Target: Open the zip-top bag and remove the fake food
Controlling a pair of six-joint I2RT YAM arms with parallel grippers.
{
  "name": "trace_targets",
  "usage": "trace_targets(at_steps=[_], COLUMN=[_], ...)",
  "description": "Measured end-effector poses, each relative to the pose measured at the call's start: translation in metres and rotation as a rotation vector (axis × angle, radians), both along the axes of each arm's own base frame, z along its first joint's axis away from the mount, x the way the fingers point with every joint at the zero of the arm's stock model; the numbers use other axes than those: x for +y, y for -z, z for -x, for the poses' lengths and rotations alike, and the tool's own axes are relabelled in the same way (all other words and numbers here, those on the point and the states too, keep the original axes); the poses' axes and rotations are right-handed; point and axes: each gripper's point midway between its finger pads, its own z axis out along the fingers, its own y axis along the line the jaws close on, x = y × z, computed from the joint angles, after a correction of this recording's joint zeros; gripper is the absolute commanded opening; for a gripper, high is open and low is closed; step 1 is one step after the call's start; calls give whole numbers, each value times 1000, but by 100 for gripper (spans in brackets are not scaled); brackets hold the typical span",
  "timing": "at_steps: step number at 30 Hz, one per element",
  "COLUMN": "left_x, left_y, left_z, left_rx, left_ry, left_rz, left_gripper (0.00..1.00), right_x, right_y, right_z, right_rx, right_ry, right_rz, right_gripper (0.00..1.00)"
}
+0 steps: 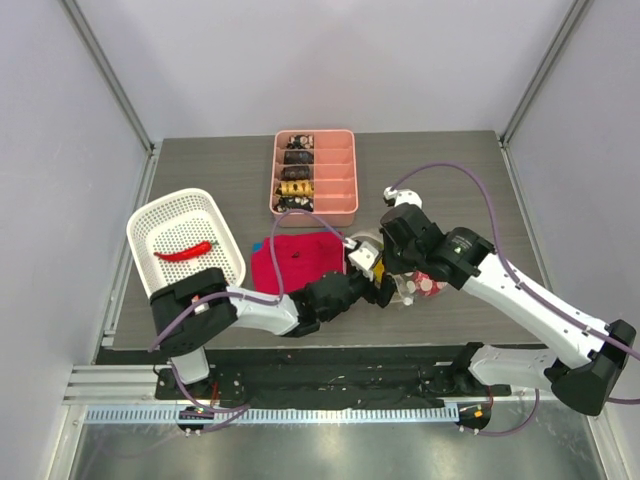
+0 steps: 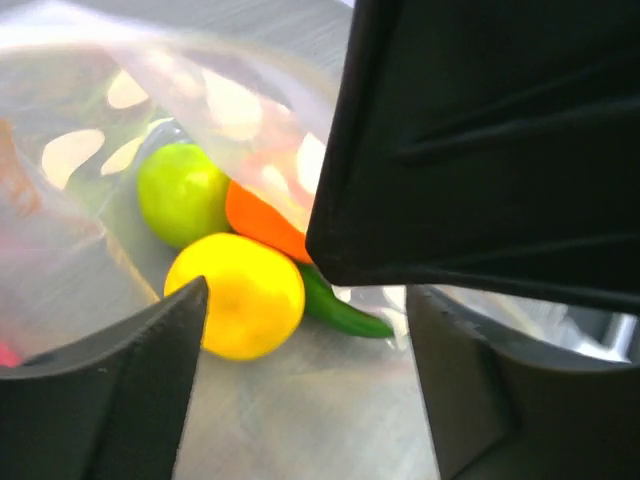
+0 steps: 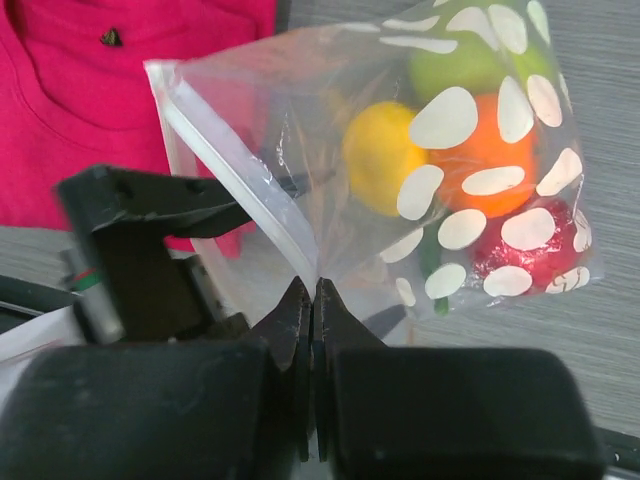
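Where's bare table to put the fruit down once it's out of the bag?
Bare table shows at the far left, between basket and pink tray, and far right beside the tray. The near middle is crowded: red shirt, bag, left gripper and right gripper meet there.

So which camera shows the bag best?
Right wrist view: almost the whole zip-top bag, fake food inside, pinched by the right gripper. Left wrist view peers into its mouth; from above, arms mostly hide it.
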Motion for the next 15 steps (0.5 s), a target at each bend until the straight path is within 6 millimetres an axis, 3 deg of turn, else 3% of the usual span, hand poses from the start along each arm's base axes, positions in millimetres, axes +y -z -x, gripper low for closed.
trace_targets(at_steps=[2, 6, 8, 13, 15], left_x=[-7, -13, -13, -9, -9], left_y=[4, 24, 27, 29, 30], left_z=[-7, -20, -21, -22, -22], left_rx=[-6, -7, -7, -13, -12], left_ry=[-4, -19, -22, -22, -18], left_rz=[-12, -49, -44, -43, -44], left_gripper=[80, 49, 51, 43, 31], right_x=[-4, -1, -3, 0, 0], right_y=[-4, -5, -5, -6, -7], right_z=[-2, 0, -3, -2, -2], right_rx=[-9, -1, -11, -8, -8], right_ry=[14, 6, 18, 8, 7], right_rz=[-18, -42, -36, -52, -53], right_gripper=[1, 1, 1, 1, 1])
